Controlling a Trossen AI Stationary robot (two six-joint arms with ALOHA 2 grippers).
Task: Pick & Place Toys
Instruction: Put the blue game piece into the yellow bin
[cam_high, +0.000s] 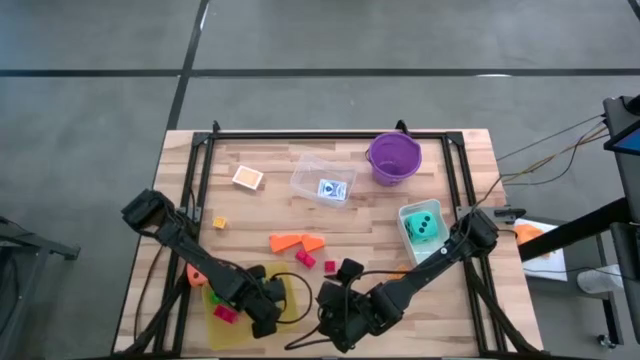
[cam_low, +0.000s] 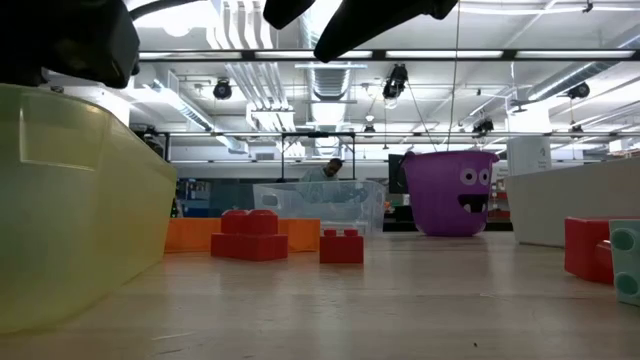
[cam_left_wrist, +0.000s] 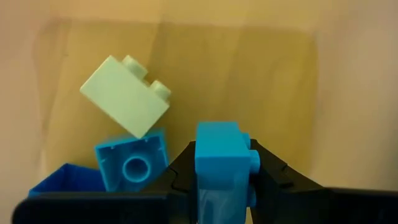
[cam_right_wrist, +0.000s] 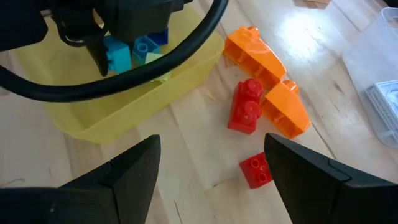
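On the left we see the left pincer clamped on a light blue brick over the yellow tray at the near edge of the wooden table. A pale green brick and blue bricks lie in that tray. The right pincer hangs spread and empty just right of it, near two red bricks and orange wedges. Farther off stand a clear tub and purple bucket; the teal die sits at right. Beyond the table is a hall with strip lights.
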